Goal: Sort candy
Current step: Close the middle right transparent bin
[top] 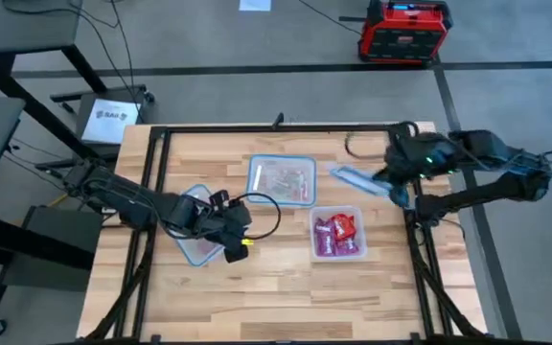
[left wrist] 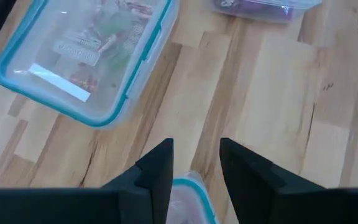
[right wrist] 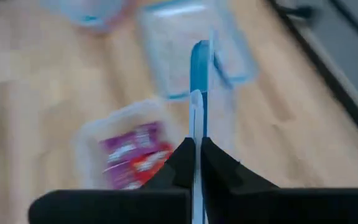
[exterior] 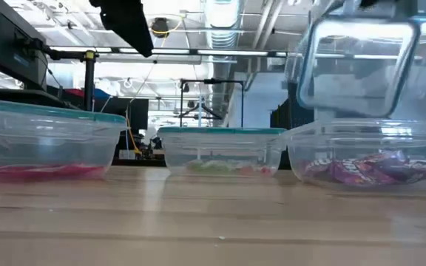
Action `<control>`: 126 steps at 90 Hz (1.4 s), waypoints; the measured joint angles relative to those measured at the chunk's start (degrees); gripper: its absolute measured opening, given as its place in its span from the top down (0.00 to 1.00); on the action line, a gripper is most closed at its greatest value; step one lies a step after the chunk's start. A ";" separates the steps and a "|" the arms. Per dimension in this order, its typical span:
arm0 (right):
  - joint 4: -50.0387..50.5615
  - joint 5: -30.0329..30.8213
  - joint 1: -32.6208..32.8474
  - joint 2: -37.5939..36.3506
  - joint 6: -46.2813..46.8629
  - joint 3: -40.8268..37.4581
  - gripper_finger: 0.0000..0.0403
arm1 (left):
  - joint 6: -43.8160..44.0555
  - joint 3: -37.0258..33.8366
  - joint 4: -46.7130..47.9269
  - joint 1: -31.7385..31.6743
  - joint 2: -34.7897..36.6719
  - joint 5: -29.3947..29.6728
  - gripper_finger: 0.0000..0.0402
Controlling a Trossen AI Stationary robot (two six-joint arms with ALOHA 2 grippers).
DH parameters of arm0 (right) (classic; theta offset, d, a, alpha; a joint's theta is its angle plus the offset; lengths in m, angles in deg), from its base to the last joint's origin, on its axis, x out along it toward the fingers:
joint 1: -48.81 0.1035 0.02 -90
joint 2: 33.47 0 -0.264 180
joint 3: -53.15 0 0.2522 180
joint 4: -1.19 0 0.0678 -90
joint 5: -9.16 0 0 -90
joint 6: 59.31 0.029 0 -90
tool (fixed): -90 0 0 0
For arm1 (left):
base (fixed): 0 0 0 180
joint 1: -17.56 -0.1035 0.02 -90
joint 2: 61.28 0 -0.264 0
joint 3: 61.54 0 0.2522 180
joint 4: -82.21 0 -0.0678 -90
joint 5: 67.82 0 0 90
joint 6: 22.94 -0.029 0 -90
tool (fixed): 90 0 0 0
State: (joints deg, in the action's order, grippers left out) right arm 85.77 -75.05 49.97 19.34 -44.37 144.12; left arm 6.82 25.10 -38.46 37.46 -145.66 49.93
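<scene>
Beside shiny red-purple candy (top: pixel 336 233), right fingers (right wrist: pixel 194 163) pinch a lid (top: pixel 359 179); left fingers (left wrist: pixel 157 171) gape.

In your right wrist view the lid (right wrist: pixel 197 81) shows only edge-on and everything is motion-blurred. The left arm covers part of the left container (top: pixel 197 244), so its contents can't be read from above.
</scene>
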 joint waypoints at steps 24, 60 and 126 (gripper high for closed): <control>-8.18 -9.14 14.42 2.99 0.68 1.36 1.00 | 0.05 0.00 -0.02 -0.02 0.00 -0.02 0.71; -17.86 -25.02 21.33 11.95 1.89 -4.25 1.00 | 0.81 0.00 -0.09 -0.02 0.00 -0.07 0.71; -10.90 -33.05 -7.22 15.95 -15.56 -8.41 1.00 | 1.36 0.00 -0.57 0.00 0.00 -0.17 0.71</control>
State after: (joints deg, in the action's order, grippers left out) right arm 74.87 -108.09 42.75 35.28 -59.93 135.71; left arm 8.18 25.10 -39.03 37.46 -145.66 49.75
